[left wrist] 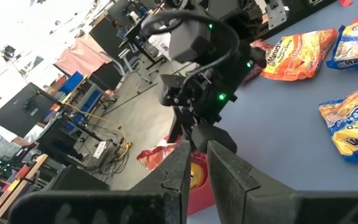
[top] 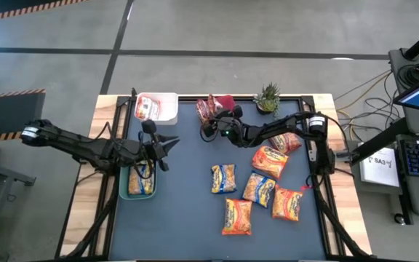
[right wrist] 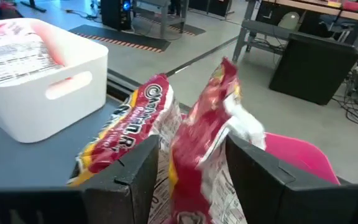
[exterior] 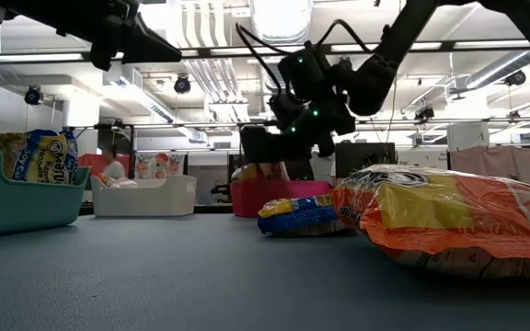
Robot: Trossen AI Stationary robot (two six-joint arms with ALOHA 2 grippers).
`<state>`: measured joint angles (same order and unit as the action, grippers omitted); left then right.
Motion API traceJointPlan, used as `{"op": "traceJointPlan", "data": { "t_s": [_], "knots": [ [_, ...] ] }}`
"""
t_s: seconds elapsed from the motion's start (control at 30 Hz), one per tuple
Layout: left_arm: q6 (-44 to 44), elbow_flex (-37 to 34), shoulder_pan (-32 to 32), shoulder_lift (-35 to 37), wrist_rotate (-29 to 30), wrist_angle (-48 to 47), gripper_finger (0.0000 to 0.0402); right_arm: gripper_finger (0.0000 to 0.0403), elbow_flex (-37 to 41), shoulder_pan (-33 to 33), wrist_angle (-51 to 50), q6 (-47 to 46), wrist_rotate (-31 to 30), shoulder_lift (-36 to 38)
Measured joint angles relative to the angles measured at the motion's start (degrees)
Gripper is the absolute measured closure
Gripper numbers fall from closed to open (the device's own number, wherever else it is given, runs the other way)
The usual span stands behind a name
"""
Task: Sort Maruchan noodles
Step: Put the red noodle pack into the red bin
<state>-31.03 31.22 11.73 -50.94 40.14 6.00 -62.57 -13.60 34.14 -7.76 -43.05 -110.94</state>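
Crinkly red noodle packets [right wrist: 197,143] stand upright in the red bin [right wrist: 291,155], one between the right gripper's [right wrist: 191,168] parted fingers, seemingly loose; left gripper [top: 167,148] hangs closed, empty, above the green bin [top: 125,191].

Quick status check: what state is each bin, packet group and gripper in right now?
White bin: holds a red packet.
Green bin: holds yellow-blue packets.
Red bin: red packets stick up out of it.
Loose packets: lying flat on the mat.
Right gripper: over the red bin, fingers open around a red packet.
Left gripper: above the green bin, shut, empty.
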Motion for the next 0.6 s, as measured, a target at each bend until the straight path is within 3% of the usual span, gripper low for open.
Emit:
{"op": "traceJointPlan", "data": {
  "t_s": [0.17,0.43,0.6],
  "knots": [
    [0.00,0.00,0.00,0.00,-0.34,0.10,0.0364,0.0256,0.00,-0.51,-1.56,0.29,0.00,1.47],
    [0.00,0.00,0.00,0.00,-0.34,0.33,0.0364,0.0329,0.00,-2.56,-8.09,-4.13,0.09,1.86],
    [-0.02,0.00,0.00,0.00,-0.33,0.43,0.0364,0.0362,0.00,-2.69,-8.22,-4.21,2.93,2.48]
  ]
}}
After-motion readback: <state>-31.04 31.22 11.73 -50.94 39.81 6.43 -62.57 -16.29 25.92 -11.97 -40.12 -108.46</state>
